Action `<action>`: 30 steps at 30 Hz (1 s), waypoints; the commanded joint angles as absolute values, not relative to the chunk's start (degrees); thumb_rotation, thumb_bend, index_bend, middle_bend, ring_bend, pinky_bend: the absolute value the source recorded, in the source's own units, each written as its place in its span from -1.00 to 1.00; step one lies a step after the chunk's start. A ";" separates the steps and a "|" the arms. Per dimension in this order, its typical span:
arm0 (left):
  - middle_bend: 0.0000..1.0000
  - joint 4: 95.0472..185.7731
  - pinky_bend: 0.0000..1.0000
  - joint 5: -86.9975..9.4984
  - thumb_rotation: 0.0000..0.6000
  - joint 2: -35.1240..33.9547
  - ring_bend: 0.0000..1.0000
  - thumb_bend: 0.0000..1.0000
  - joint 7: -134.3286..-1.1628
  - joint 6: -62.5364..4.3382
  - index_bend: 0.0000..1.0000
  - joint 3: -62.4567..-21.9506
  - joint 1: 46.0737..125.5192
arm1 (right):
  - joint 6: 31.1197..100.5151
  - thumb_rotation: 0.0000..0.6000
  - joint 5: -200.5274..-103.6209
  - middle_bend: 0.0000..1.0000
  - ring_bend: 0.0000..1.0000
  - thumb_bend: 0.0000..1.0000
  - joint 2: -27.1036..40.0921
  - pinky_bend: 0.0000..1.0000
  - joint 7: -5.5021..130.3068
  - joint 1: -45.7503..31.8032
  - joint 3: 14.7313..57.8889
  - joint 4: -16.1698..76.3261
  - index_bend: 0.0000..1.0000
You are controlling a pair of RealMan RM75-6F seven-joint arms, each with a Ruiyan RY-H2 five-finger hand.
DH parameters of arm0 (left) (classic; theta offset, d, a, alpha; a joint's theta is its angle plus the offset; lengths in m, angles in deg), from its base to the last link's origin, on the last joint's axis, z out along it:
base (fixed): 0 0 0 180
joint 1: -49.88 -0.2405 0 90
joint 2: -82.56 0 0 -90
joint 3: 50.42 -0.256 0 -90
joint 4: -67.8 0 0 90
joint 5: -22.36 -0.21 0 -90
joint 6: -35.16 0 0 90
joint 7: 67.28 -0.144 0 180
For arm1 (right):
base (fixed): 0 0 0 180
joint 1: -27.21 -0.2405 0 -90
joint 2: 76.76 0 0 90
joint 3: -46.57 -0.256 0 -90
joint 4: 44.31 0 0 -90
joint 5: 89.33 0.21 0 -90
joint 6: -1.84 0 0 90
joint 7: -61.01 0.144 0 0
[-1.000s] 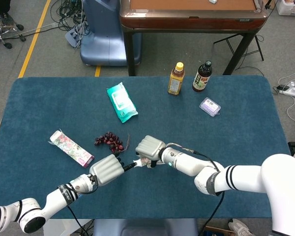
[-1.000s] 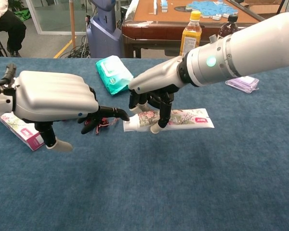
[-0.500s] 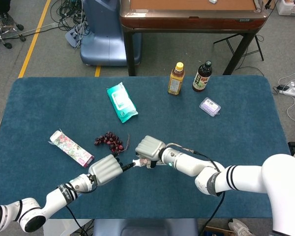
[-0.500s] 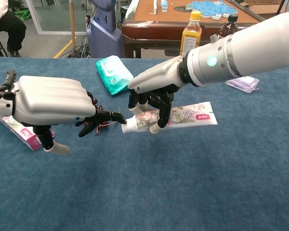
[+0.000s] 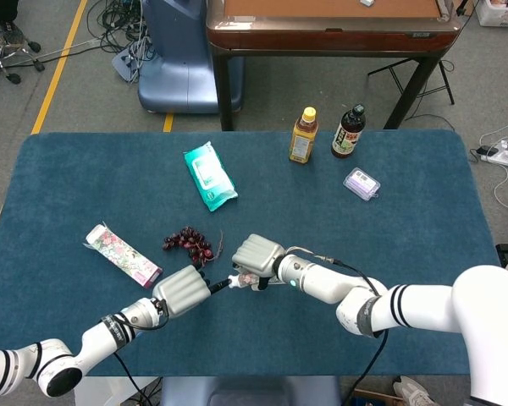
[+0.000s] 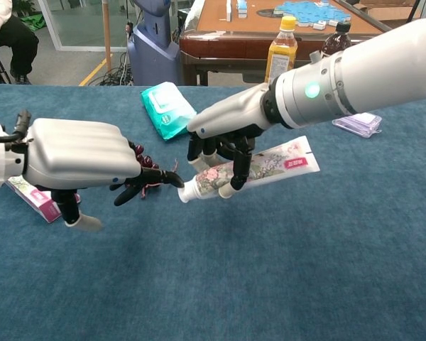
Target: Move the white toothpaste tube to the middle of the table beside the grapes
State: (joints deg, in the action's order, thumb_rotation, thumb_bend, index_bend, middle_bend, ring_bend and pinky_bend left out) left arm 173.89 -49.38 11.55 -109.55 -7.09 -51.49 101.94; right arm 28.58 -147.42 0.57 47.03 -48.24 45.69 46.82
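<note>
The white flower-printed toothpaste tube [image 6: 250,168] is in the air, tilted, its capped end low and pointing to the left hand's fingertip. We see the right hand [image 6: 224,145] clamped around it near the cap, so the tube hangs just beside the grapes, on their right side in the head view. The left hand [image 6: 85,162] holds nothing; its fingers [image 6: 151,181] are apart and reach toward the cap, close to it, in front of the grapes. On the far side of the grapes from the tube lies a flat flower-printed pack [image 5: 123,255]. We judge the carrying step is nearly done. Next we should lower the tube flat on the blue cloth table [image 5: 406,203] beside the grapes, and open the right hand without touching them.
</note>
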 commanded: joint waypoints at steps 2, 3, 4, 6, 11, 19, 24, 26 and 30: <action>0.02 174.00 -0.48 -49.00 1.00 11.38 -0.07 -0.59 -109.77 -7.29 -0.88 -51.83 102.18 | 28.68 1.00 -148.09 0.50 0.35 1.00 0.38 -0.06 47.50 -47.97 45.41 47.04 0.75; 0.02 174.01 -0.48 -48.90 1.00 11.36 -0.07 -0.59 -109.86 -7.33 -0.88 -51.94 102.24 | 28.72 1.00 -148.24 0.50 0.35 1.00 0.36 -0.06 47.57 -47.92 45.37 47.05 0.75; 0.02 174.04 -0.48 -48.76 1.00 11.33 -0.07 -0.59 -109.97 -7.37 -0.88 -52.08 102.32 | 28.73 1.00 -148.38 0.50 0.35 1.00 0.32 -0.06 47.68 -47.87 45.32 47.03 0.75; 0.02 174.13 -0.48 -48.58 1.00 11.28 -0.07 -0.59 -110.06 -7.45 -0.88 -52.30 102.40 | 28.82 1.00 -148.60 0.50 0.35 1.00 0.24 -0.06 47.85 -47.74 45.24 47.03 0.75; 0.01 174.17 -0.48 -48.30 1.00 11.10 -0.07 -0.59 -110.09 -7.62 -0.88 -52.82 102.65 | 28.87 1.00 -149.18 0.50 0.36 1.00 0.17 -0.06 48.36 -47.41 45.05 46.95 0.75; 0.01 173.70 -0.48 -47.66 1.00 10.64 -0.07 -0.59 -110.22 -7.79 -0.88 -53.35 103.16 | 28.65 1.00 -149.97 0.51 0.37 1.00 0.18 -0.06 49.14 -47.04 44.72 46.90 0.77; 0.01 173.60 -0.48 -47.18 1.00 10.53 -0.07 -0.59 -110.29 -7.90 -0.88 -53.70 103.38 | 28.82 1.00 -150.52 0.52 0.37 1.00 0.11 -0.06 49.66 -46.75 44.36 46.95 0.78; 0.01 173.63 -0.48 -47.06 1.00 10.49 -0.07 -0.59 -110.28 -7.94 -0.88 -53.87 103.46 | 28.95 1.00 -150.82 0.52 0.38 1.00 0.03 -0.06 49.94 -46.60 44.11 47.03 0.78; 0.01 173.60 -0.48 -46.81 1.00 10.42 -0.07 -0.59 -110.37 -8.01 -0.88 -54.09 103.68 | 29.06 1.00 -151.45 0.52 0.38 1.00 -0.19 -0.06 50.29 -46.37 43.81 47.23 0.79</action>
